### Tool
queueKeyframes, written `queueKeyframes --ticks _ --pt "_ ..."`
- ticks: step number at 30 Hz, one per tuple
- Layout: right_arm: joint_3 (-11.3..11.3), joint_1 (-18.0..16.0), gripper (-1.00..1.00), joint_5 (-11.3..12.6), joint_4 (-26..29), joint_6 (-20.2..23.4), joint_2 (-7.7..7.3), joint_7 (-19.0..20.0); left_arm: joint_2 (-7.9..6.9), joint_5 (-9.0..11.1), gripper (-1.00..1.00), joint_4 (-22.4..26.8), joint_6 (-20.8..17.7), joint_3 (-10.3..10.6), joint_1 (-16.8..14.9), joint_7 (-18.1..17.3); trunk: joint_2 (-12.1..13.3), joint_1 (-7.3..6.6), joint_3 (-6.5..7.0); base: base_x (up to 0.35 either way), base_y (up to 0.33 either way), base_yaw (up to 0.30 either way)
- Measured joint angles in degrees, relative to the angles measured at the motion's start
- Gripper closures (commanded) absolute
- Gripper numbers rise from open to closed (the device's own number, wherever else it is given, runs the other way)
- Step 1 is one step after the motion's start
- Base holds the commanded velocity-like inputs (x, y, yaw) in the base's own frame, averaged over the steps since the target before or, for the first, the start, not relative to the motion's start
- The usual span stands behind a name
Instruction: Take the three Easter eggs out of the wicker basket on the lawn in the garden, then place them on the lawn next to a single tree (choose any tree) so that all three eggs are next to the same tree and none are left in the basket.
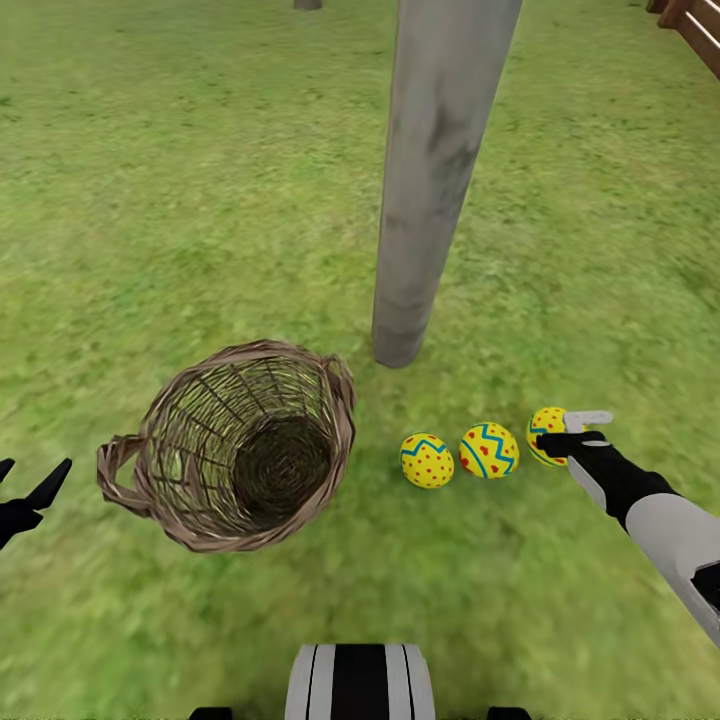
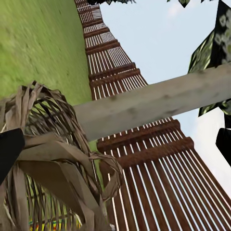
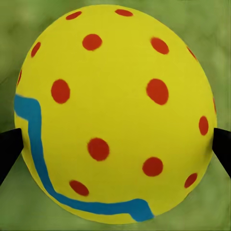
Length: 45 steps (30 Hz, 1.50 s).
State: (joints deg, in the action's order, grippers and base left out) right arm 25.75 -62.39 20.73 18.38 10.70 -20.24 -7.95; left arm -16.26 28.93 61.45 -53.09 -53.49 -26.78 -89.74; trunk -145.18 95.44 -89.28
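Striped robot base (image 1: pixel 360 682) sits at the near edge of the head view, on patchy green lawn (image 1: pixel 180 180) that runs wide and flat on every side. Ahead stands the tree (image 1: pixel 435 170), its pale trunk rising straight from the grass. Near its foot, toward the robot, three eggs lie in a row on the lawn: the first egg (image 1: pixel 427 460), the second egg (image 1: pixel 489 450) just beside it, and the third egg (image 1: pixel 546 434) farthest from the basket. The right claw (image 1: pixel 556 436) is spread around that third egg; in the right wrist view its fingertips (image 3: pixel 9 154) flank the egg (image 3: pixel 115 113), whether touching I cannot tell. Left of the tree, the basket (image 1: pixel 235 460) stands upright, with nothing visible inside it. The left claw (image 1: pixel 25 495) hangs spread just beside its handle. A slat fence (image 1: pixel 695 30) shows far beyond the tree; grass between stays open.
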Motion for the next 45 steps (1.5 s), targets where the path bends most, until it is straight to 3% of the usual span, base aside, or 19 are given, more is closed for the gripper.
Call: queueKeyframes --ticks 15,18,20,21,24,28,35,38,42,45 --pt "0.35 0.0 1.0 -0.27 0.0 0.29 -0.08 -0.11 0.0 0.08 -1.0 -0.02 0.0 0.0 0.0 0.0 -0.17 0.34 -2.87 0.0 0.0 0.0" --pt "0.18 -0.1 1.0 -1.72 1.05 0.43 -0.15 -0.47 -0.01 0.11 -1.0 -0.01 -0.01 -0.01 0.02 0.01 -0.23 0.37 -3.53 0.0 0.0 0.0" --pt "0.1 -0.09 1.0 -1.43 1.99 0.43 -0.15 -2.18 -0.01 0.11 -1.0 -0.01 -0.01 -0.01 0.02 0.01 -0.26 0.43 -3.97 0.0 0.0 0.0" --pt "0.04 -0.09 -1.0 -1.62 2.01 0.43 -0.18 -2.17 -0.01 0.11 -1.0 0.0 0.0 -0.01 0.02 0.01 -0.26 0.43 -3.98 0.0 0.0 0.0" --pt "0.02 -0.11 -1.0 -1.83 0.1 0.31 -0.1 -2.44 0.02 0.11 -1.0 -0.01 0.0 -0.01 0.01 0.0 -0.26 0.43 -3.98 0.0 0.0 0.0" --pt "0.13 0.0 -1.0 -0.31 0.0 0.16 -0.09 -0.1 0.0 0.03 -1.0 0.06 -0.03 -0.01 0.0 0.0 -0.19 0.36 -3.11 0.0 0.0 0.0" --pt "0.07 0.0 -1.0 -0.28 0.21 -0.16 -0.09 0.0 -0.01 0.01 -1.0 0.07 0.0 0.0 0.0 0.0 -0.1 0.18 -1.56 0.0 0.0 0.0" --pt "0.14 0.07 -1.0 -0.2 4.74 0.17 -0.21 -0.15 -0.05 -0.02 -1.0 0.07 -0.05 0.0 0.0 0.0 -0.06 0.1 -0.89 0.0 0.0 0.0" --pt "0.13 -1.23 -1.0 0.55 4.16 1.44 0.24 0.09 -0.32 1.3 -1.0 1.35 -1.31 -1.29 1.28 0.0 -0.04 0.07 -0.68 0.0 0.0 0.0" --pt "0.07 -0.26 -1.0 0.81 3.77 2.4 1.14 0.03 -1.29 2.04 -1.0 2.27 -1.86 -1.36 2.23 0.0 0.0 -0.01 -0.01 0.0 0.0 0.0"
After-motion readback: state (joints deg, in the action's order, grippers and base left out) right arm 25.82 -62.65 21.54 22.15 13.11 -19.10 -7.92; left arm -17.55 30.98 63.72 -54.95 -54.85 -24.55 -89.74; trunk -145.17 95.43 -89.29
